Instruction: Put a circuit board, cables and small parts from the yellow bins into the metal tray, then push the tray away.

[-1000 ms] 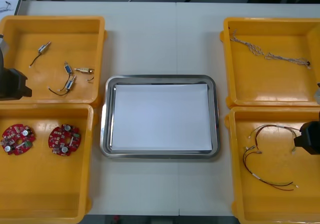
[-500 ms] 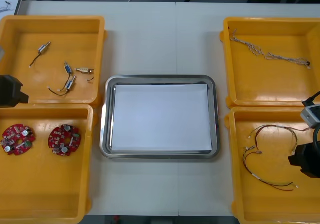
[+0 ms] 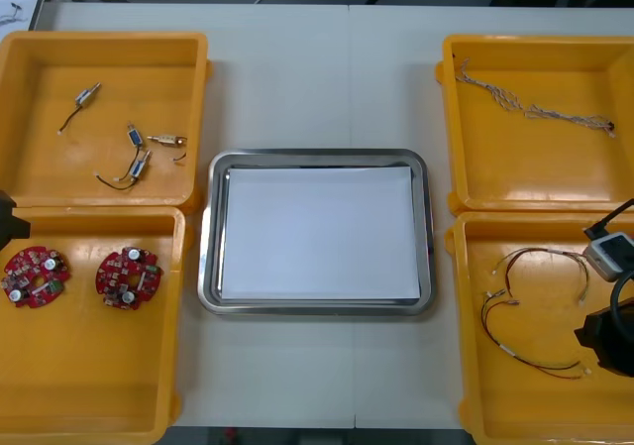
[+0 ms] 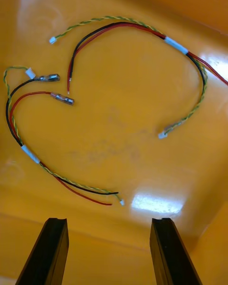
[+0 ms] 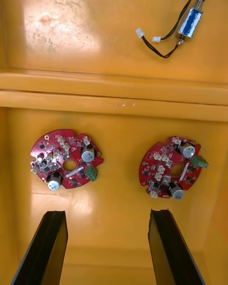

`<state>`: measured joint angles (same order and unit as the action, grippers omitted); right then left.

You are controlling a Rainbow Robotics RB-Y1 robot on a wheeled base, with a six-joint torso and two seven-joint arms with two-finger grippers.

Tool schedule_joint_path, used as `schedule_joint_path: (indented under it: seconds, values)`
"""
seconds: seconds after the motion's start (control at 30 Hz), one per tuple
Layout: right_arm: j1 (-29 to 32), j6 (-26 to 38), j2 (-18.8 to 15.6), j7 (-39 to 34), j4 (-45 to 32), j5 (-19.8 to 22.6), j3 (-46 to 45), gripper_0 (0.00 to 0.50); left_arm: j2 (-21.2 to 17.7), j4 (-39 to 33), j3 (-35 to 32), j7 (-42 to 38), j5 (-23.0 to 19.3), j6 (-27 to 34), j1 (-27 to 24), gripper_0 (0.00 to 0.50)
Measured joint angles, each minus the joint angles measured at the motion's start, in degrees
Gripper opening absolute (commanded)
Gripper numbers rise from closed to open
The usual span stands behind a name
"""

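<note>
**Left gripper** [image 5: 107,213]: black fingers [image 5: 47,247] wide apart, holding nothing, over near-left yellow plastic bin [image 5: 114,247], w/ two round red circuit boards [image 5: 65,159] just beyond the tips.
**Right gripper** [image 4: 109,221]: equally wide, empty, over red, yellow and black cables [image 4: 175,44] in near-right bin [image 3: 525,405].
**Front view:** shiny metal tray [image 3: 317,158], white inside, mid-table [image 3: 317,68] betw. bins.

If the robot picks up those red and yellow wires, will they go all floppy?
Probably floppy: the red and yellow cables lie in loose curves on the floor of the yellow bin, so ends would likely dangle. They look thin, so probably light. The open right gripper hovers above them.
</note>
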<state>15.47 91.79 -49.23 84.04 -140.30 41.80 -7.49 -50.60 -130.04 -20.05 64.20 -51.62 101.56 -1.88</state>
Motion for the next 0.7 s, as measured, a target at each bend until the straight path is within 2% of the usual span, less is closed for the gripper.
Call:
schedule_joint_path:
  seconds: [0.17,0.37,0.5,0.7]
  values:
    - [0.0,-2.7,0.0,2.6,0.0,-6.5,5.1,0.500,3.5,-4.1,-1.1,0.0,3.4,0.1,2.7,0.500]
    - [0.1,-6.5,0.0,9.1,0.0,-11.5,9.6,0.500,7.6,-5.6,-1.1,0.1,4.8,0.2,4.9,0.500]
    - [0.3,-9.1,0.0,9.1,0.9,-12.1,11.8,0.500,9.5,-6.4,-1.1,1.7,6.6,0.2,6.5,0.500]
    - [1.0,-12.5,1.0,9.1,6.5,-10.1,12.3,0.500,10.9,-6.6,-1.1,6.2,9.4,-0.3,8.9,0.500]
